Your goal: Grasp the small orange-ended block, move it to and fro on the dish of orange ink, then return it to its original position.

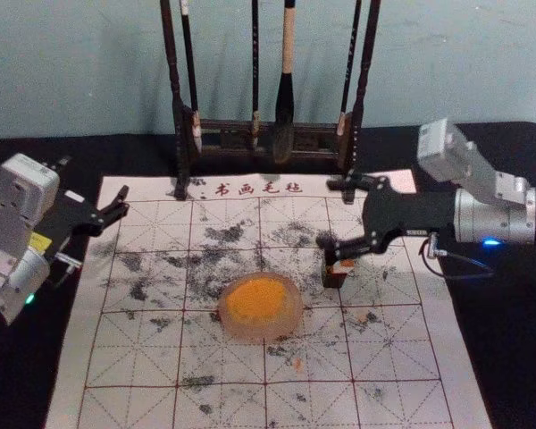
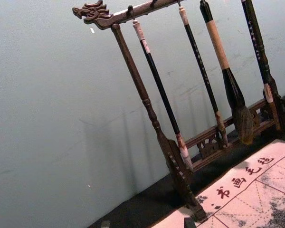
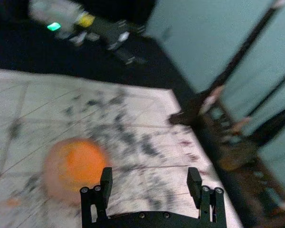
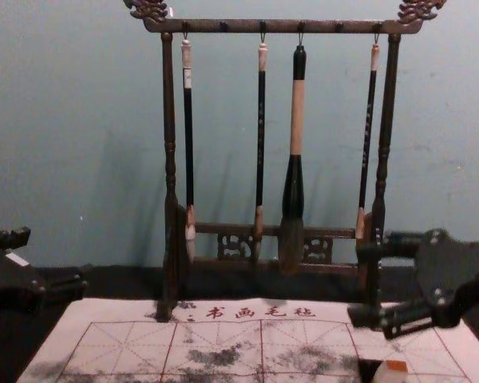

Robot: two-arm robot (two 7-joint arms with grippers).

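My right hand (image 1: 330, 214) gapes wide, the block (image 1: 335, 279) just beside it at six o'clock, probably light and stiff, best pinched by its sides clear of the orange end (image 1: 347, 264), the ink dish (image 1: 261, 331) at seven, my spread left hand (image 1: 96, 176) at nine.

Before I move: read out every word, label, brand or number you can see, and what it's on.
"书画毛毡": far edge of the felt calligraphy mat.
Slim brush handles: small characters, too small to read.
Leftmost hanging brush: white tag, unreadable.
Right tool: white label, too small.
Left tool: white label, too small.
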